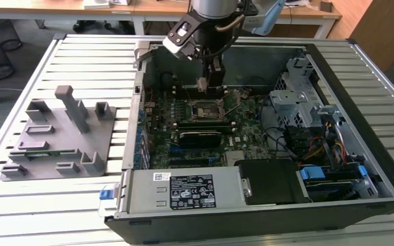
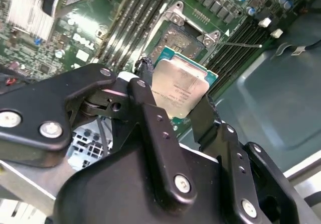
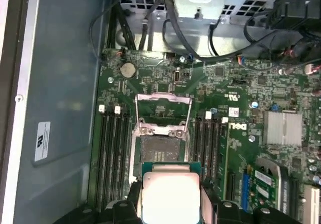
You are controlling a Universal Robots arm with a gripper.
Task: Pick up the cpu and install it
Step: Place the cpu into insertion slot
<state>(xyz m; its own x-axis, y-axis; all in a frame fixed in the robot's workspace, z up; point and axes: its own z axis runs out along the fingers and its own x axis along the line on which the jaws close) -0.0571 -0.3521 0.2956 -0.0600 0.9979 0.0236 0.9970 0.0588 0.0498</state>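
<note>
A: Where was the cpu [image 2: 179, 88] seen?

B: It was held between the two black fingers [image 2: 150, 108], which were clamped on its opposite edges. Its silver top was turned toward the camera in both wrist views.

A: Was it seated in anything?

B: No. It was carried in the air inside the open computer case [image 1: 361, 118], over the green motherboard [image 3: 241, 83]. In the first wrist view it was seen near the socket [image 3: 161, 148] but apart from it.

A: How was the socket found?

B: It was uncovered, and its metal retaining frame [image 3: 163, 111] was swung up beside it. Black memory slots [image 3: 113, 153] were seen on both sides of it, and a finned heatsink [image 3: 283, 128] was mounted farther along the board.

A: What was shown in the exterior view?

B: The arm [image 1: 211, 20] was lowered into the far part of the case, and the fingers were placed just beyond the socket. The case was laid on its side on a slatted metal worktop [image 1: 74, 56]. A grey moulded holder [image 1: 60, 138] was set on the worktop toward the exterior view's left, close beside the case, and a narrow green strip [image 1: 44, 152] was lodged in one of its slots.
</note>
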